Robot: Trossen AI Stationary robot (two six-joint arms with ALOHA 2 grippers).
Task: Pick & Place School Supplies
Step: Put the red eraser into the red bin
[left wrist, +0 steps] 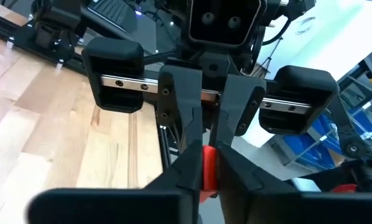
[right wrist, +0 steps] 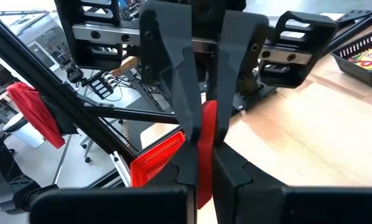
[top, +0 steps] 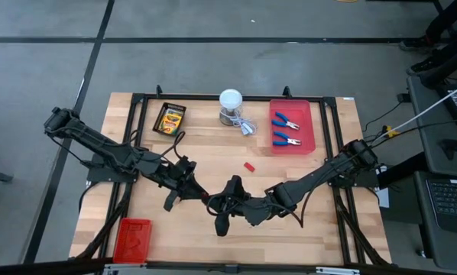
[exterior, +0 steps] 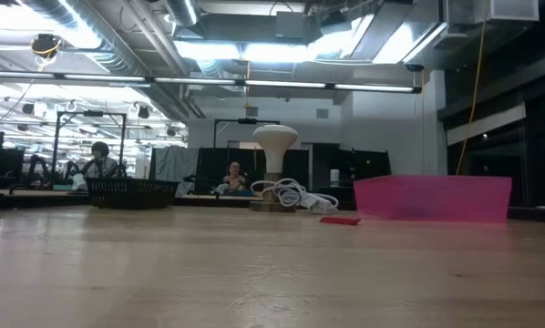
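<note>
High view: 1 red block [left wrist: 209, 169] is clamped between the jaws of both the left gripper [top: 205, 197] and the right gripper [top: 227, 205], above the surface [top: 305, 229]. The right grip should be eased only once the left is judged firm.

Both arms extended inward, left gripper [top: 207, 197] and right gripper [top: 213, 202] fingers closed, tip-to-tip.

pincers [top: 212, 200] at opposite block ends

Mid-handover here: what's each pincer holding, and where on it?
Both pincers meet on one small red block. The right pincer clamps one end; the left pincer has closed on the opposite end.
</note>
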